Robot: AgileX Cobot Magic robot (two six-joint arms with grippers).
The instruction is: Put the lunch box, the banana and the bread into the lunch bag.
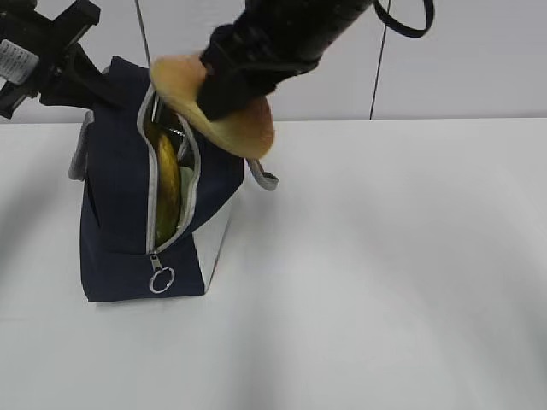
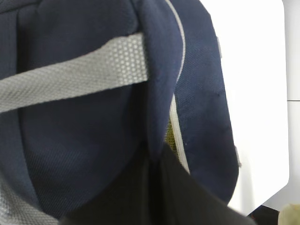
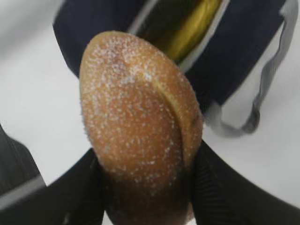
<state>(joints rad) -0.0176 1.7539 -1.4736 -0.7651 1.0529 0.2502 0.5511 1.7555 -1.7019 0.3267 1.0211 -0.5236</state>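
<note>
The navy lunch bag (image 1: pixel 115 222) stands at the left of the table with its grey-trimmed zipper opening gaping toward the camera. The yellow banana (image 1: pixel 167 184) stands inside that opening and also shows in the right wrist view as the banana (image 3: pixel 192 28). My right gripper (image 1: pixel 231 85) holds the speckled golden bread (image 1: pixel 235 128), tilted just above the bag's mouth; the bread (image 3: pixel 136 112) sits between the black fingers (image 3: pixel 211 187). My left gripper (image 2: pixel 154 157) is shut on a fold of the lunch bag (image 2: pixel 79 150) at its upper back edge. A pale green patch shows low inside; the lunch box is otherwise hidden.
A metal ring pull (image 1: pixel 161 279) hangs at the low end of the zipper. A grey strap handle (image 1: pixel 265 177) droops on the bag's right side. White table (image 1: pixel 385 273) stretches to the right and front, with a pale wall behind.
</note>
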